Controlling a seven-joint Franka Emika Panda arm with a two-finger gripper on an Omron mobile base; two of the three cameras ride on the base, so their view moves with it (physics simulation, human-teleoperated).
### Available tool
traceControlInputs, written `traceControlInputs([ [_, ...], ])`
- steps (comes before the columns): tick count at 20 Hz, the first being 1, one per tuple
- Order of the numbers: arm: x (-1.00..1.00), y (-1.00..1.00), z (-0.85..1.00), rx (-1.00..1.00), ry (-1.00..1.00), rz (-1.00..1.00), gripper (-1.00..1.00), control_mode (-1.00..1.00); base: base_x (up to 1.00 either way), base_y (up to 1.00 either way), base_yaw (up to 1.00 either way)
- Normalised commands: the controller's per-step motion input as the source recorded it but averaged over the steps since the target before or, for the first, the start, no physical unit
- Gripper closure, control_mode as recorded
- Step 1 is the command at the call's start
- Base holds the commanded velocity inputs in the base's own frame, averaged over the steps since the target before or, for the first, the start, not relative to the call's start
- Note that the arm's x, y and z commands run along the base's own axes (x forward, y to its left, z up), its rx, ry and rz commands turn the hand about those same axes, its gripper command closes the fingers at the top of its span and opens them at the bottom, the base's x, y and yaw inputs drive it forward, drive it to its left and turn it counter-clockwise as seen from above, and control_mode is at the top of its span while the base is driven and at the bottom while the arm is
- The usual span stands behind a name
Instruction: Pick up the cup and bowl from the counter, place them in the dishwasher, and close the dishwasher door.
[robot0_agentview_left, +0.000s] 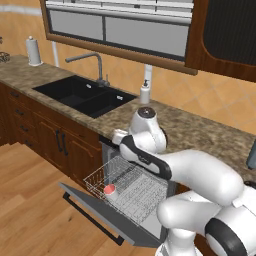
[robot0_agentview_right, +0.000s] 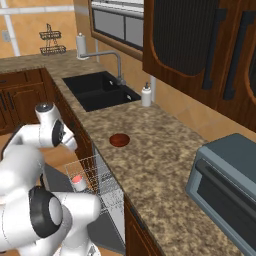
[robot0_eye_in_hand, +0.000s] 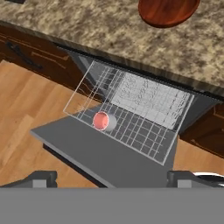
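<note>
1. Nearest, standing wide apart and gripping nothing: jaws of the gripper (robot0_eye_in_hand: 112, 177), with only the two dark fingertips (robot0_eye_in_hand: 41, 178) rising at the bottom of the hand view, hovering above the dishwasher door (robot0_eye_in_hand: 109, 159).
2. Just beyond, lying dropped open over the wooden floor (robot0_eye_in_hand: 26, 118), with its black bar handle (robot0_agentview_left: 92, 220) along the outer edge: that flat grey door.
3. Next, sitting pulled out over the door: white wire rack (robot0_eye_in_hand: 144, 111) of the dishwasher (robot0_agentview_left: 145, 200).
4. Inside the rack, lying on its side near the front left corner, pink-red inside showing: the cup (robot0_eye_in_hand: 103, 121).
5. Farther back, resting on the speckled counter (robot0_agentview_right: 150, 165) above the dishwasher, well apart from the cup: the dark reddish-brown bowl (robot0_agentview_right: 119, 140).
6. Farthest, standing beside the black sink (robot0_agentview_left: 82, 95): white soap dispenser (robot0_agentview_left: 145, 92).
</note>
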Motion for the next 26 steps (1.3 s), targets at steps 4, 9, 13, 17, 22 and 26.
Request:
traceControlInputs([
  [4, 0.17, -0.56, 0.00, 0.00, 0.02, -0.08, -1.00, -1.00, 0.00, 0.00, 0.00],
  [9, 0.25, -0.54, 0.00, 0.00, 0.10, -0.08, -1.00, -1.00, 0.00, 0.00, 0.00],
  [13, 0.16, -0.64, 0.15, 0.00, 0.07, -0.10, -1.00, -1.00, 0.00, 0.00, 0.00],
  [17, 0.04, -0.75, 0.11, 0.00, 0.04, -0.08, -1.00, -1.00, 0.00, 0.00, 0.00],
  [22, 0.27, -0.59, 0.00, 0.00, 0.04, -0.01, -1.00, -1.00, 0.00, 0.00, 0.00],
  [26, 0.36, -0.43, -0.02, 0.00, 0.06, 0.00, -1.00, -1.00, 0.00, 0.00, 0.00],
])
